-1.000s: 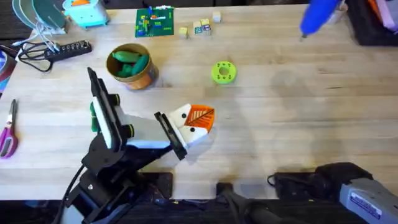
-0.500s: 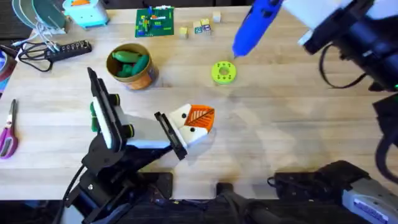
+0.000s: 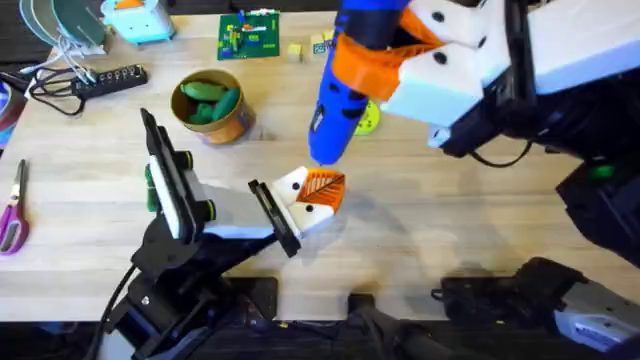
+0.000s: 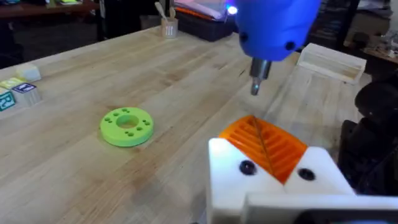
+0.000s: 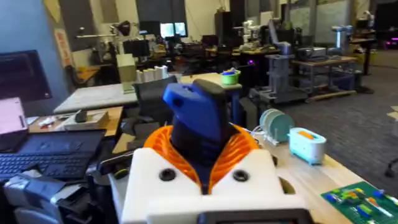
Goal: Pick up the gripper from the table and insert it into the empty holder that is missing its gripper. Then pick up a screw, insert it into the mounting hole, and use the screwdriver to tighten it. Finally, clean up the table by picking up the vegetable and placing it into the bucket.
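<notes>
The blue screwdriver [image 3: 340, 95] hangs tilted over the table's middle, and my right gripper [image 3: 372, 55] is shut on it. The right wrist view has the screwdriver [image 5: 198, 121] clamped between the right gripper's orange pads [image 5: 235, 149]. Its metal bit [image 4: 255, 84] hovers just above the orange ribbed gripper [image 4: 268, 144] seated in the white holder [image 4: 230, 180]. A dark mounting hole [image 4: 247, 167] faces the camera. That holder is a finger of my left gripper [image 3: 318, 197], which is shut. The ochre bucket [image 3: 228, 124] at the back left holds green vegetables [image 3: 210, 100].
A green round disc [image 4: 126, 126] lies behind the left gripper, partly under the right arm. Scissors [image 3: 12, 215] lie at the left edge. A power strip [image 3: 100, 80], a green circuit board [image 3: 250, 35] and small blocks [image 3: 295, 50] line the back.
The right arm has swung in from the back right with the screwdriver and brought its bit down close over the left gripper's tip. The left arm has stayed still.
</notes>
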Motion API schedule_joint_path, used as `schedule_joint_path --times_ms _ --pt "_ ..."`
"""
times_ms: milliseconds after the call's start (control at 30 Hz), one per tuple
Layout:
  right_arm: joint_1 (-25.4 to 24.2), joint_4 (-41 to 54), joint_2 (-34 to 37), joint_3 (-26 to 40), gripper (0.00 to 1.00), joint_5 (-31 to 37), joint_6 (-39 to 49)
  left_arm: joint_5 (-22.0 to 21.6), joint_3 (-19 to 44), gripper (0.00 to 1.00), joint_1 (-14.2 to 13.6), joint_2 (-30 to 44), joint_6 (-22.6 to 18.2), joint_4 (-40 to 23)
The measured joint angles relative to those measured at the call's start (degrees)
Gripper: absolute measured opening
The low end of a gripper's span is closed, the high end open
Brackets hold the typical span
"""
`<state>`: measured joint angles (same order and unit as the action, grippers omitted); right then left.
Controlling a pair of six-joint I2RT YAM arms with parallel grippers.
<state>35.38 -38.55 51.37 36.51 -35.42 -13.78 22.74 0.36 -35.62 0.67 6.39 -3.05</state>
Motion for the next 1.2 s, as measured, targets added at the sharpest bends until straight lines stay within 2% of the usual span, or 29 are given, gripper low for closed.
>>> schedule_joint_path --times_ms 233,433,1200 --pt "4.45 -0.29 0.19 0.00 0.023 -0.32 0.45 0.00 0.00 0.005 0.00 0.00 0.02 0.00" --pt "6.86 -0.41 3.86 0.07 0.023 -0.46 0.98 0.00 0.00 0.005 0.00 0.02 0.00 0.00" --pt "7.36 0.02 9.03 3.82 0.023 -0.46 1.40 0.00 0.00 0.005 0.00 0.00 0.00 0.00"
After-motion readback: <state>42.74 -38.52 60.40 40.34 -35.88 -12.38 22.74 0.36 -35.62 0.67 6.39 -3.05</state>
